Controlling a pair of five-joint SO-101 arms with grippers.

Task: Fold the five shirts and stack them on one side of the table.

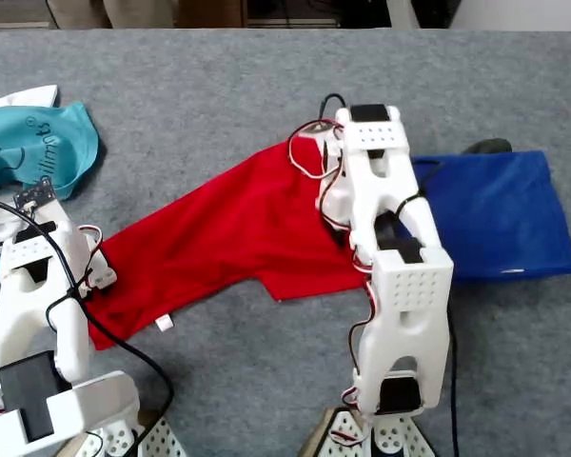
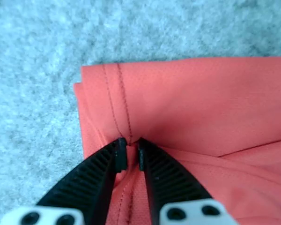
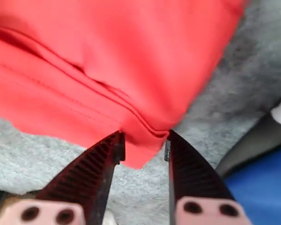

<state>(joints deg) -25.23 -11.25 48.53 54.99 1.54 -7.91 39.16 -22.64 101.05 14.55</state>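
Note:
A red shirt (image 1: 228, 228) lies spread slantwise across the middle of the grey table. My left gripper (image 2: 131, 152) is shut on its stitched hem (image 2: 122, 108) at the shirt's near-left end, where the left arm (image 1: 38, 286) stands. My right gripper (image 3: 143, 143) is open, its fingers either side of a folded red edge (image 3: 140, 129) close to the blue shirt. The right arm (image 1: 390, 238) covers that end of the red shirt from above. A folded blue shirt (image 1: 500, 214) lies flat at the right.
A crumpled teal shirt (image 1: 43, 148) lies at the far left, with white cloth (image 1: 24, 97) beside it. Black cables (image 1: 124, 343) trail over the red shirt's near corner. Bare grey table (image 1: 219, 381) shows along the front and back.

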